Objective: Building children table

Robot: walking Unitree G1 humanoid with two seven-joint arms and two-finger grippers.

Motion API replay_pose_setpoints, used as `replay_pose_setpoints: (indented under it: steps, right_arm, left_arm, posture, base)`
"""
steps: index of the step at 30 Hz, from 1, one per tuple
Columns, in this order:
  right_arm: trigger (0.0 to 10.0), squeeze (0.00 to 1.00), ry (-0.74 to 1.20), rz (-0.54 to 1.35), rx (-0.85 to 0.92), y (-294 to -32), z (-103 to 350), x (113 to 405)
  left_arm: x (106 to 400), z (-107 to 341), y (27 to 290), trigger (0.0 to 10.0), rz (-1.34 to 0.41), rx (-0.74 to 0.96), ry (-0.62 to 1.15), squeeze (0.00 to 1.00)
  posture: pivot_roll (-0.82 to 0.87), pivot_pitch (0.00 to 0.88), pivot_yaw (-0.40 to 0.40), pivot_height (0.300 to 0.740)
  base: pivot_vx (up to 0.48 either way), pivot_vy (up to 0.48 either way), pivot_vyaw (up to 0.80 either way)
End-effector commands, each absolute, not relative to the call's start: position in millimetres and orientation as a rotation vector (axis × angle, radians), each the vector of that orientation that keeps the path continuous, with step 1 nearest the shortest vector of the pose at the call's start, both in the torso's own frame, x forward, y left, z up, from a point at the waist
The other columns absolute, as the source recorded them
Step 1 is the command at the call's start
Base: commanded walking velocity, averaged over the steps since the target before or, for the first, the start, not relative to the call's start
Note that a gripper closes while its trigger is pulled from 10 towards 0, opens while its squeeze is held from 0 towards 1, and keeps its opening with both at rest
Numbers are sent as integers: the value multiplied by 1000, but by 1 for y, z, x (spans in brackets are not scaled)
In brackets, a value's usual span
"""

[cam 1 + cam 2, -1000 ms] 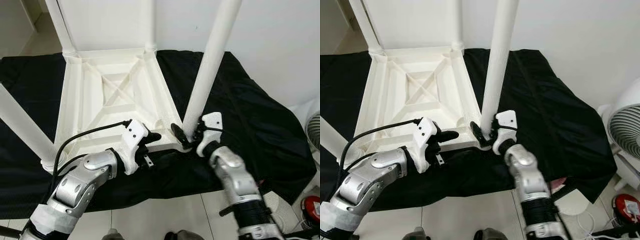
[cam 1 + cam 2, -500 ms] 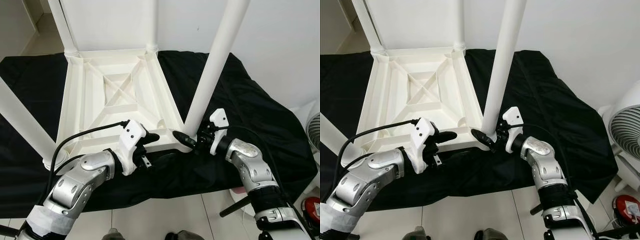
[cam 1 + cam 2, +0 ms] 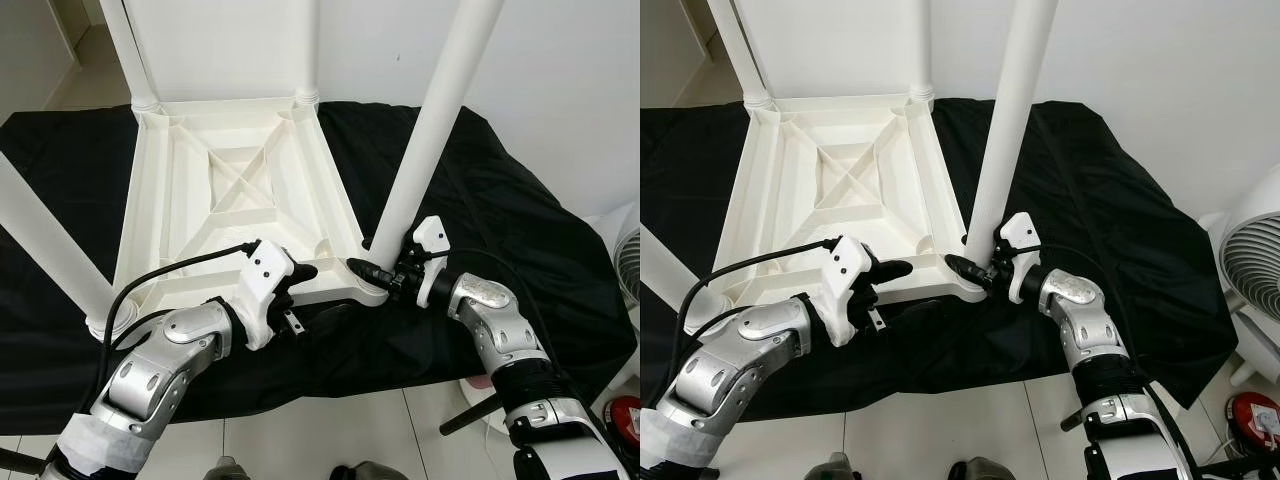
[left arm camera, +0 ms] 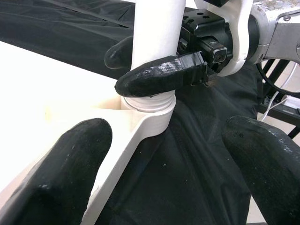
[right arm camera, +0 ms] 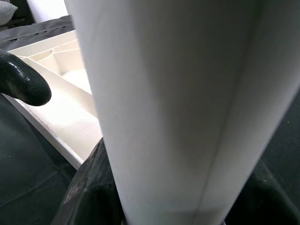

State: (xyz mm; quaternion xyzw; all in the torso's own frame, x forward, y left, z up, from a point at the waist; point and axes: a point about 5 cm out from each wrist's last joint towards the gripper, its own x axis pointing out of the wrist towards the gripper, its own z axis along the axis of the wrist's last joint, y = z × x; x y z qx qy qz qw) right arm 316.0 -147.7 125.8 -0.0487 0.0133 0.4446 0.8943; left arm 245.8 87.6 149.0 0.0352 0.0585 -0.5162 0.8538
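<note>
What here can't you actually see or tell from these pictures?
- Tops of the table legs: cut off by the head views' upper edge.
- Whether the leg is fully screwed into its socket: the joint shows in the left wrist view, but not how tight it is.
- Floor under the table: hidden by the black cloth.
- Fan: cut by the right edge.

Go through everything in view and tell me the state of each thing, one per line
Table top: upside down on the black cloth, ribs facing up.
Near right leg: upright, seated in its corner socket.
Other three legs: standing in their corners.
Right gripper: shut on the near right leg at its base.
Left gripper: open, at the table top's near edge.
Fan: cannot tell if running.
</note>
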Motion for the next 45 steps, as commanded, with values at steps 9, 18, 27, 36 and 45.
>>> replay_pose_setpoints:
  steps: [9,18,27,36,45]
  right_arm:
    - [10000,0,7,650,-78,-146,118,314]
    - [10000,0,-11,419,-53,-130,114,302]
    - [10000,0,24,207,-37,-115,113,299]
    - [10000,137,27,195,5,-106,115,295]
    - [10000,1000,-22,302,26,-119,121,291]
  left_arm:
    - [252,145,87,10000,-1005,118,105,0]
    - [260,143,92,10000,-904,113,92,0]
    - [264,143,90,10000,-853,92,69,0]
    - [263,142,89,10000,-832,80,64,0]
    - [262,143,88,10000,-820,59,55,0]
  posture:
    - [57,3,-33,740]
    - [57,10,-38,740]
    - [56,17,-53,740]
    - [55,22,-58,740]
    - [52,29,-61,740]
  base:
    - [0,0,0]
    - [0,0,0]
    - [0,0,0]
    - [0,0,0]
    - [0,0,0]
